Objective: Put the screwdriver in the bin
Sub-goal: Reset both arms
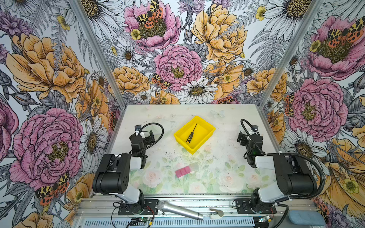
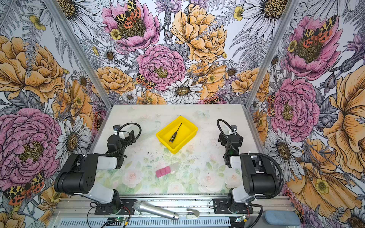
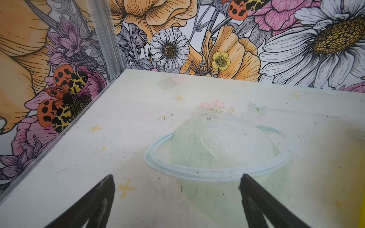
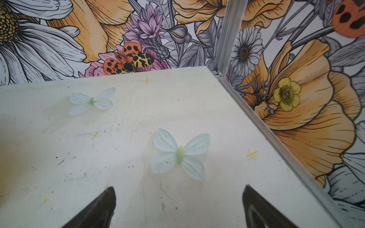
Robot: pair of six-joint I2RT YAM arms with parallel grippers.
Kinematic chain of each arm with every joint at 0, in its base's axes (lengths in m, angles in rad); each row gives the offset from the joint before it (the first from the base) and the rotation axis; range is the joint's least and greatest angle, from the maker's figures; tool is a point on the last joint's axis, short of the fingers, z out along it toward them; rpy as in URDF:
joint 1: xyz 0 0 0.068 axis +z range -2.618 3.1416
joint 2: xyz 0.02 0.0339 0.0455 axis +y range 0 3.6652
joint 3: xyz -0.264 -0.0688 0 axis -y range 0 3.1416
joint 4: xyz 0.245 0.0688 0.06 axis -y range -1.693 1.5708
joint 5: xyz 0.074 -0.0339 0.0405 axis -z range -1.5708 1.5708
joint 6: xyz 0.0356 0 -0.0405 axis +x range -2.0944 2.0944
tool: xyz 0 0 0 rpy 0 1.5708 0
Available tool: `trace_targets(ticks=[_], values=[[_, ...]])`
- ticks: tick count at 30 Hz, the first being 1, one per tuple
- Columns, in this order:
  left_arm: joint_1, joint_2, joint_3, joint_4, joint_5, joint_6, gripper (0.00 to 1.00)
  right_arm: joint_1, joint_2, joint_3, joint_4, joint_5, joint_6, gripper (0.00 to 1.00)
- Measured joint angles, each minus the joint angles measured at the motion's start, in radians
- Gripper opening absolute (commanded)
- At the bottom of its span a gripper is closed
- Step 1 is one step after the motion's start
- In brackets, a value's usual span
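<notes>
The screwdriver (image 1: 191, 134) (image 2: 174, 134), black-handled with a yellow butt and a thin shaft, lies slantwise on the floor of the yellow bin (image 1: 204, 141) (image 2: 186, 141), which stands at mid-table in both top views. My left gripper (image 1: 148, 136) (image 3: 176, 179) hangs to the left of the bin, apart from it, open, with only bare table between its fingers. My right gripper (image 1: 242, 138) (image 4: 178, 190) is off to the bin's right near the side wall, also open and empty. A sliver of the bin (image 3: 363, 213) shows at the edge of the left wrist view.
A pink block cluster (image 1: 182, 171) lies on the table in front of the bin. A silver microphone (image 1: 180, 210) and a blue-grey pad (image 1: 306, 217) rest on the front rail. Flowered walls with metal corner posts close in three sides.
</notes>
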Motion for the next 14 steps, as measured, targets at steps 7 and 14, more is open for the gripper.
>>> trace_targets(ticks=[7,14], values=[[0.0,0.0,0.0,0.016,0.0,0.008,0.99,0.01,0.001,-0.002,0.053,0.0,-0.004,1.0],[0.0,0.0,0.0,0.017,0.0,0.007,0.99,0.01,0.001,-0.003,0.066,0.0,-0.004,0.99]])
